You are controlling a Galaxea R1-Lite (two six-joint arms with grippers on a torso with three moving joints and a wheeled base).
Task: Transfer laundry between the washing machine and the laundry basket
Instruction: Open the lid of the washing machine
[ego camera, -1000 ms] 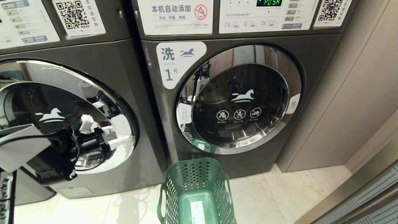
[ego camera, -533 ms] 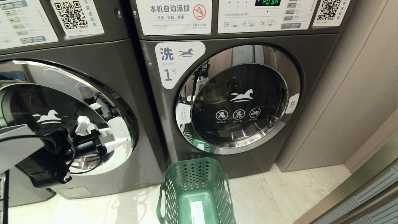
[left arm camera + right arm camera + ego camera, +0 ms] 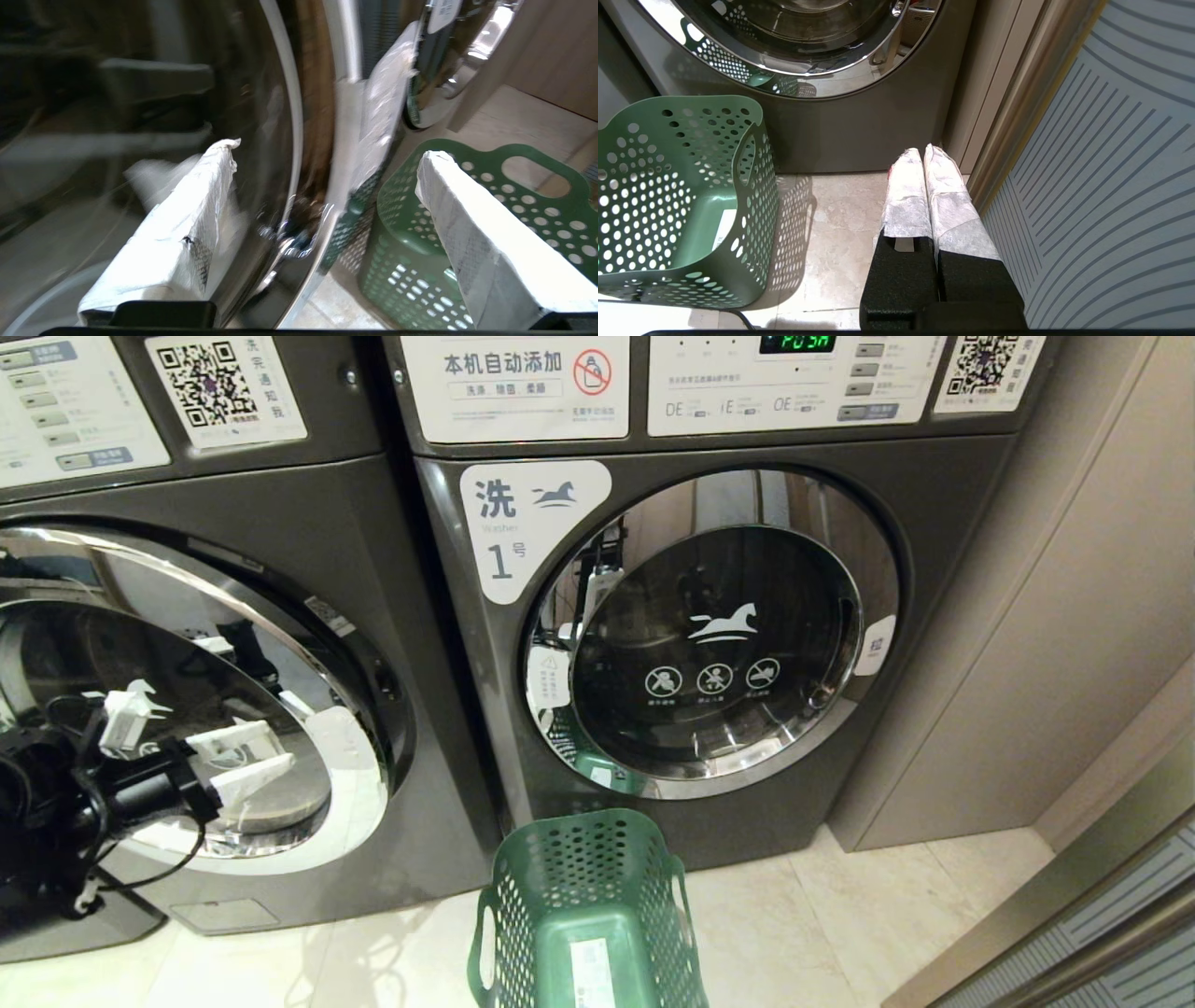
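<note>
Round shiny door of washing machine [image 3: 187,709] at left of head view, dark glass inside a chrome ring. Left gripper [image 3: 245,758] in front of it, white padded fingers [image 3: 187,224] wide apart, holding nothing. Green holey plastic laundry basket [image 3: 560,859] bottom middle, on pale smooth floor [image 3: 840,915]. Right gripper [image 3: 923,154] pressed together near striped wall [image 3: 1111,163].

The head camera looks forward and down at two grey washers and the floor. The left wrist camera sits very close to a chrome-rimmed door [image 3: 299,140], facing along it toward the laundry basket [image 3: 411,242]. The right wrist camera looks down from low, near the floor. All three views share that basket [image 3: 583,896] [image 3: 686,200].
</note>
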